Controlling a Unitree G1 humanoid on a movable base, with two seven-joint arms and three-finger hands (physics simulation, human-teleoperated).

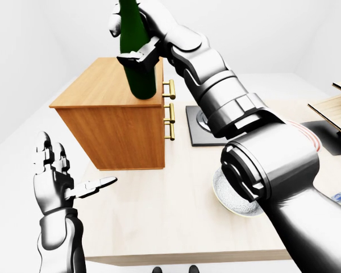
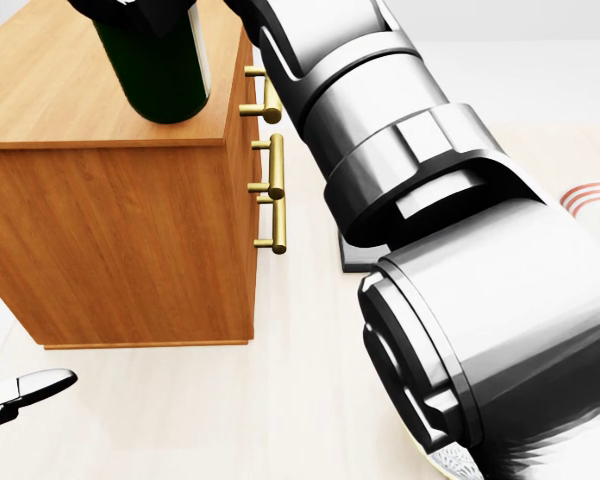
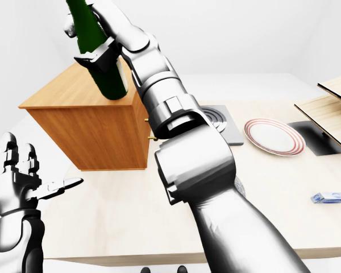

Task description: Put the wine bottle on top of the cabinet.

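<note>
bottle held over the cabinet's top edge

the right hand (image 1: 137, 34) has its fingers wrapped round the dark green wine bottle (image 1: 137, 62), gripping it about the upper body and shoulder. the bottle stands nearly upright, tipped slightly, with its base at the wooden top of the cabinet (image 1: 111, 128), close to the corner nearest the brass drawer handles (image 1: 170, 108). from here i can't say for sure whether the base is resting on the wood or just above it; in the head view the bottle's bottom sits right against the top surface near that edge.

the right arm fills much of the head view, reaching up and across from the lower right.

the left hand (image 1: 59, 179) is held up well apart from the cabinet, at the lower left of the left-eye view, fingers spread and empty, one finger pointing out sideways.

on the pale table (image 3: 131, 216), to the right of the cabinet, lies a dark square mat (image 3: 224, 128), then a white plate with red rings (image 3: 273, 136), and a small blue box (image 3: 331, 197) near the right edge. a speckled bowl (image 1: 233, 196) peeks out beside the right forearm.
</note>
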